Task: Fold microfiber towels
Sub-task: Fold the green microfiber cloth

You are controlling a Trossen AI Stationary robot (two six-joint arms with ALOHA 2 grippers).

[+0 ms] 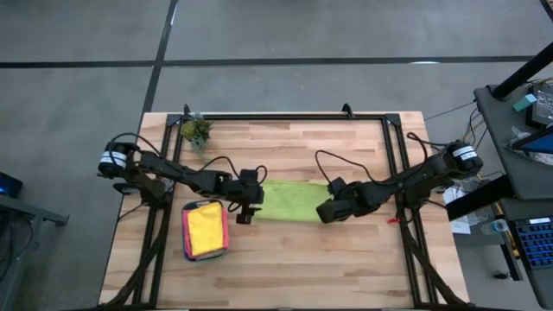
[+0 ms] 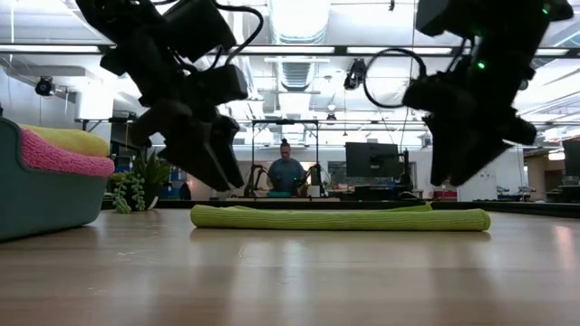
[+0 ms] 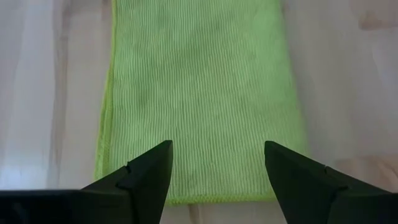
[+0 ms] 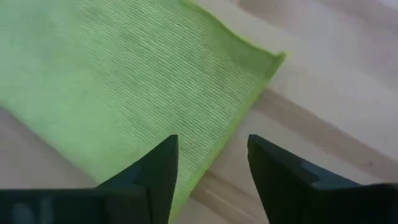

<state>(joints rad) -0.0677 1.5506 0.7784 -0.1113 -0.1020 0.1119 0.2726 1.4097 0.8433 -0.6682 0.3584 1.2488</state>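
A lime green microfiber towel (image 1: 289, 200) lies as a long flat strip at the middle of the table, resting on its underside (image 2: 340, 218). My left gripper (image 3: 217, 149) hangs open just above the strip's left end (image 3: 199, 93), clear of it. My right gripper (image 4: 211, 143) is open above the strip's right end, over its short edge, also clear. More towels lie stacked in the teal tray (image 2: 45, 199), a yellow one (image 1: 206, 229) on top and a pink one (image 2: 63, 154) under it.
The teal tray (image 1: 185, 246) stands near the table's left near part, close to my left arm. A small potted plant (image 1: 196, 131) stands at the far left corner. Bare wood (image 1: 328, 259) stretches along the near side. A person (image 2: 286, 172) sits far behind the table.
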